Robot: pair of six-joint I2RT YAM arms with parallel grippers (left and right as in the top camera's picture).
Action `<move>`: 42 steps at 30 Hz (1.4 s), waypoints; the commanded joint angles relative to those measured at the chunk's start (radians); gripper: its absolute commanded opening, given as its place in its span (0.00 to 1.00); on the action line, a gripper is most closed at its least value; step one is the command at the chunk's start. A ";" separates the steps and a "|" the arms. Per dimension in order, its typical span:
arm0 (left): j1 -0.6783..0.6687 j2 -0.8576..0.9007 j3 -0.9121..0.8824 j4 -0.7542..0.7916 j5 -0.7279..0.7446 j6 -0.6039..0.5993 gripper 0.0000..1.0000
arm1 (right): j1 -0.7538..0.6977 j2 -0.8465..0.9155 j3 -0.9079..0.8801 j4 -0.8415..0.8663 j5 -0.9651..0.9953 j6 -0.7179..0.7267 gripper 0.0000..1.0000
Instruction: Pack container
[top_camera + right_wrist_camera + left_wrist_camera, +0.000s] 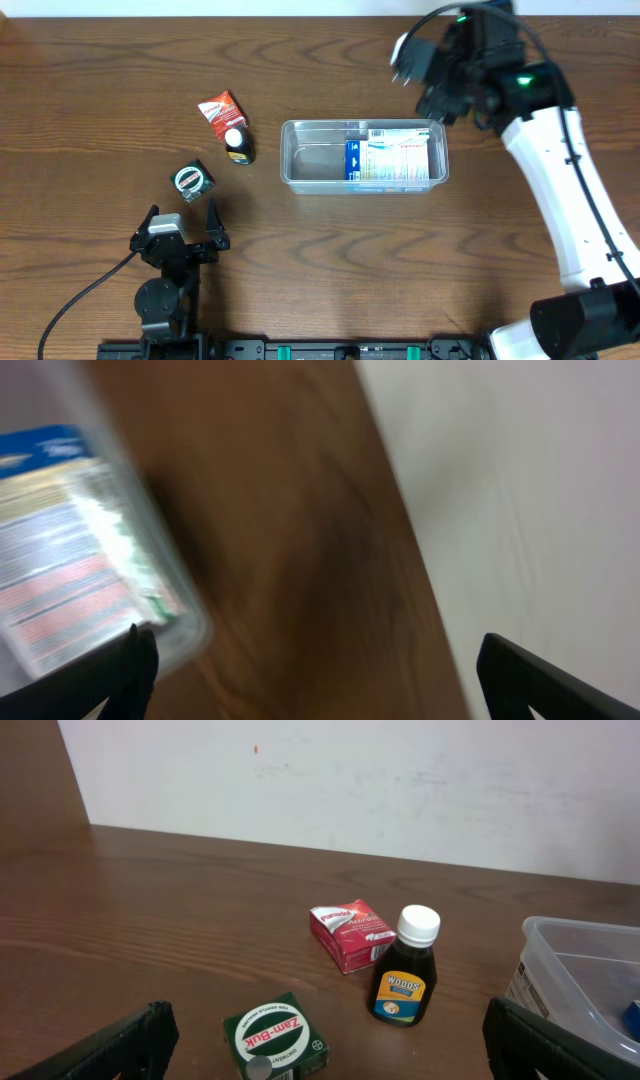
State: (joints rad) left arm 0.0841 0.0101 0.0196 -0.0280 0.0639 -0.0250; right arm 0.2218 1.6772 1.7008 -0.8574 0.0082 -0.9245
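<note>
The clear plastic container (300,165) sits mid-table with a white and blue box (392,158) in its right half. It also shows at the right of the left wrist view (580,965) and blurred in the right wrist view (150,560). A red box (220,110), a dark bottle with a white cap (238,145) and a green Zam-Buk box (193,180) lie left of it. My left gripper (182,232) is open and empty, just in front of the green box (275,1038). My right gripper (425,75) is open and empty, raised behind the container's right end.
The wall meets the table's far edge (350,855). The left arm's black cable (75,305) trails toward the front left. The white right arm (570,190) crosses the table's right side.
</note>
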 commanded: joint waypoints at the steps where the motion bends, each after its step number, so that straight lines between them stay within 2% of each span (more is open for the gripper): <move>1: 0.005 -0.005 -0.016 -0.038 -0.001 0.010 0.98 | -0.090 -0.007 0.008 0.024 0.078 0.318 0.99; 5: 0.005 -0.005 -0.016 -0.039 -0.001 0.010 0.98 | -0.206 -0.006 0.006 0.021 0.078 0.526 0.99; 9: 0.005 -0.005 -0.016 -0.038 0.000 0.010 0.98 | -0.305 -0.003 0.004 0.002 0.058 0.615 0.99; 17: 0.005 -0.005 -0.016 -0.038 0.000 0.010 0.98 | -0.425 -0.003 0.004 -0.051 0.040 0.627 0.99; 24: 0.005 -0.005 -0.016 -0.038 0.001 0.003 0.98 | -0.445 -0.003 0.004 -0.087 0.040 0.662 0.99; 28: 0.005 -0.005 -0.011 -0.039 0.022 -0.118 0.98 | -0.445 -0.003 0.004 -0.087 0.040 0.662 0.99; 31: 0.005 0.018 0.047 -0.069 0.124 -0.179 0.98 | -0.445 -0.003 0.004 -0.088 0.040 0.662 0.99; 36: 0.005 0.215 0.288 -0.279 0.127 -0.201 0.98 | -0.445 -0.003 0.004 -0.089 0.040 0.662 0.99; 42: 0.005 0.689 0.714 -0.540 0.127 -0.201 0.98 | -0.445 -0.003 0.004 -0.089 0.040 0.662 0.99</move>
State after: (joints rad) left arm 0.0845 0.5179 0.5556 -0.5045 0.1772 -0.2115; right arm -0.2211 1.6779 1.7004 -0.9466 0.0525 -0.2756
